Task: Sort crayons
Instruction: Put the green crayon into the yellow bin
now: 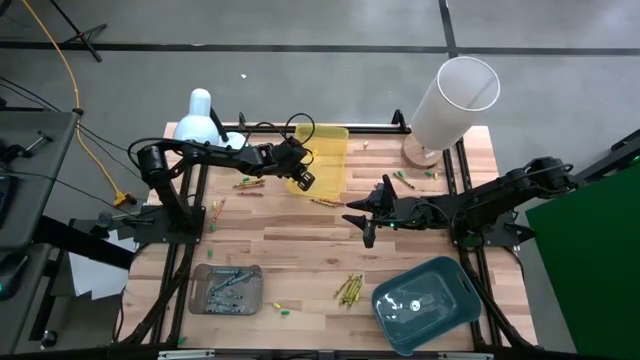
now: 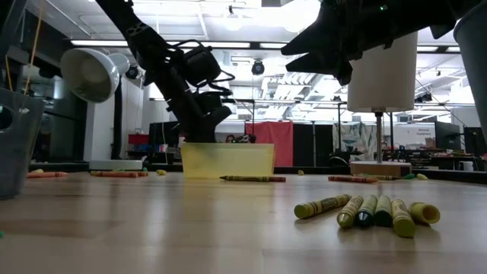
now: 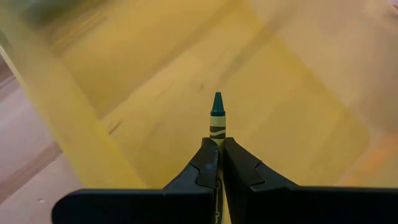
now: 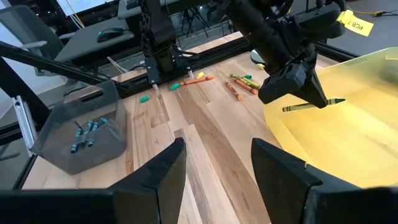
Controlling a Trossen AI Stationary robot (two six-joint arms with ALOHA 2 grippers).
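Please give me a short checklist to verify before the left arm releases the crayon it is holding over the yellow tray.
1. Left end effector shut on the crayon: ok, its fingers clamp it, tip pointing outward.
2. Crayon over the yellow tray: ok, the left wrist view shows tray floor beneath it.
3. Crayon colour matches the tray: cannot tell; the wrapper looks yellow-olive with a dark green tip.
4. Right end effector clear of the drop: ok, open and empty above bare wood, beside the tray.
5. Tray contents: none seen, most of the floor shows.
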